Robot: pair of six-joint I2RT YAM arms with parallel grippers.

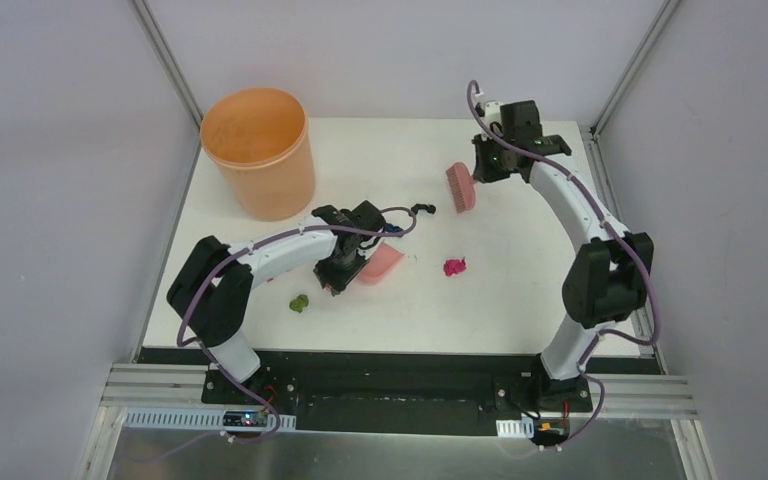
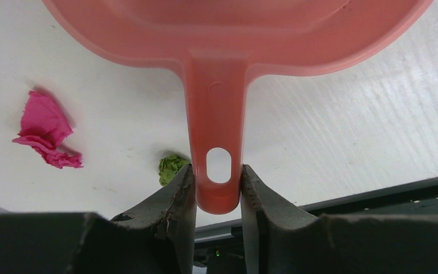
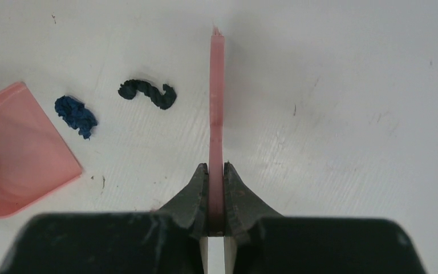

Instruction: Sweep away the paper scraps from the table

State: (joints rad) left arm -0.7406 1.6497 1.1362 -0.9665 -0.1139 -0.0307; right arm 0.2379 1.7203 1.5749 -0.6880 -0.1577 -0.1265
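Note:
My left gripper (image 1: 338, 272) is shut on the handle of the pink dustpan (image 1: 381, 265), whose pan rests on the white table (image 1: 530, 300). The left wrist view shows the jaws (image 2: 218, 182) clamping the handle (image 2: 217, 114), with a magenta scrap (image 2: 43, 131) and an olive green scrap (image 2: 171, 168) to its left. My right gripper (image 1: 487, 165) is shut on the pink brush (image 1: 459, 187) at the back. In the right wrist view the brush (image 3: 216, 114) runs edge-on from the gripper (image 3: 216, 171), with a black scrap (image 3: 148, 93) and a dark blue scrap (image 3: 76, 116) left of it, near the dustpan (image 3: 17, 151).
An orange bucket (image 1: 260, 150) stands at the back left corner of the table. The magenta scrap (image 1: 454, 267) lies mid-table to the right of the dustpan. The green scrap (image 1: 300, 303) lies near the front, under the left arm. The black scrap (image 1: 422, 209) lies left of the brush.

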